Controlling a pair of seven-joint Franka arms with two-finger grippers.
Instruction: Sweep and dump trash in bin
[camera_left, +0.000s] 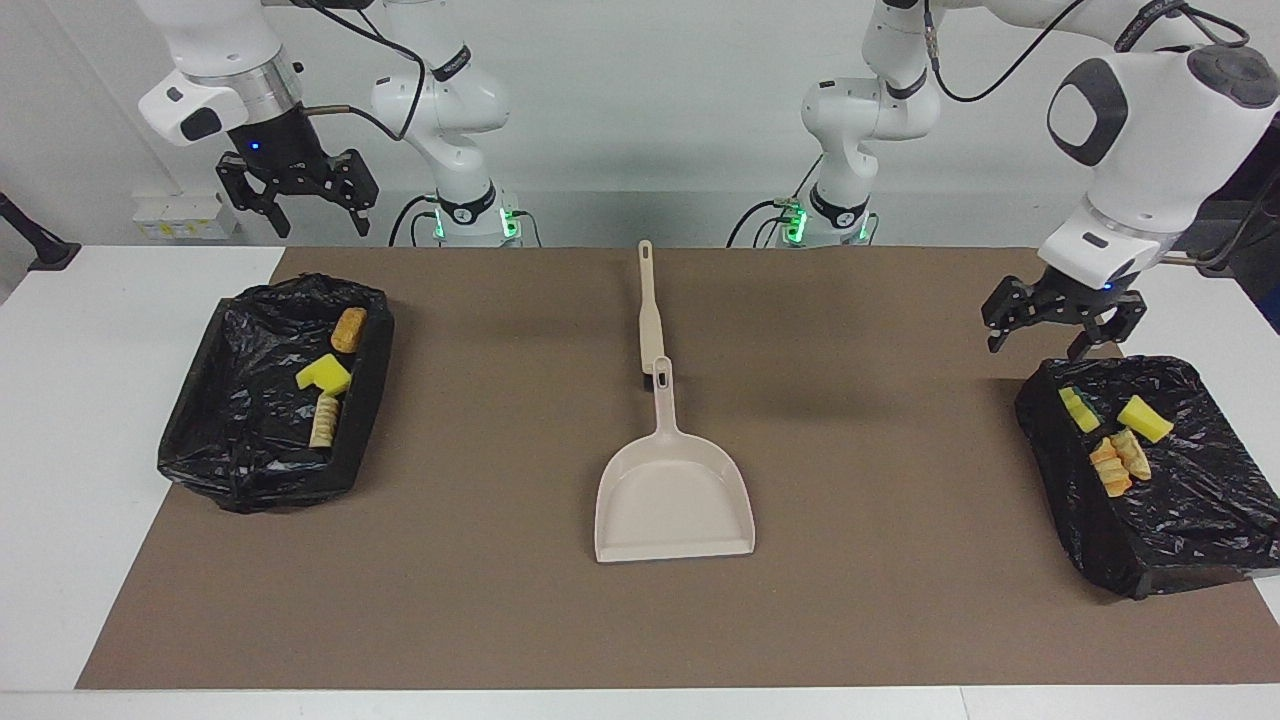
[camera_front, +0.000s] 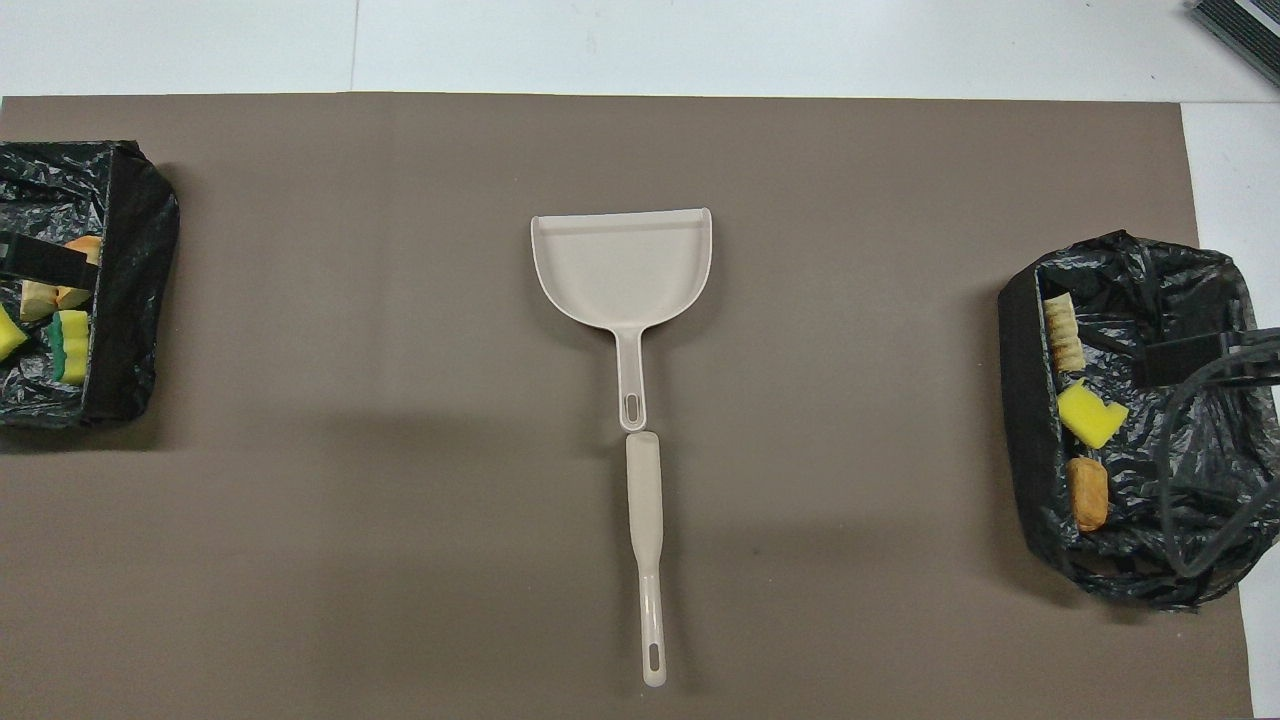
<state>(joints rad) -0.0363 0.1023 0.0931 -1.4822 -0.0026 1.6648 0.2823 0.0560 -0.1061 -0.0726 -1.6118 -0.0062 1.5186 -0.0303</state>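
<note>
Trash lies in two black-bagged bins. The bin (camera_left: 200, 440) (camera_front: 1022, 420) at the right arm's end holds a yellow sponge chunk (camera_left: 323, 373) (camera_front: 1090, 415), an orange-brown piece (camera_left: 349, 329) and a tan piece (camera_left: 325, 420). The bin (camera_left: 1070, 510) (camera_front: 130, 300) at the left arm's end holds yellow sponge (camera_left: 1145, 418) and orange-tan pieces (camera_left: 1120, 462) (camera_front: 60, 295). My left gripper (camera_left: 1058, 338) hangs open high over the middle of that bin. My right gripper (camera_left: 318, 218) waits open, high above its own bin. Neither holds anything.
A beige dustpan (camera_left: 675, 500) (camera_front: 622, 265) lies mid-mat, its handle toward the robots. The beige brush (camera_left: 650, 305) (camera_front: 645, 520) lies in line with it, nearer the robots. A brown mat (camera_left: 900, 600) covers the white table.
</note>
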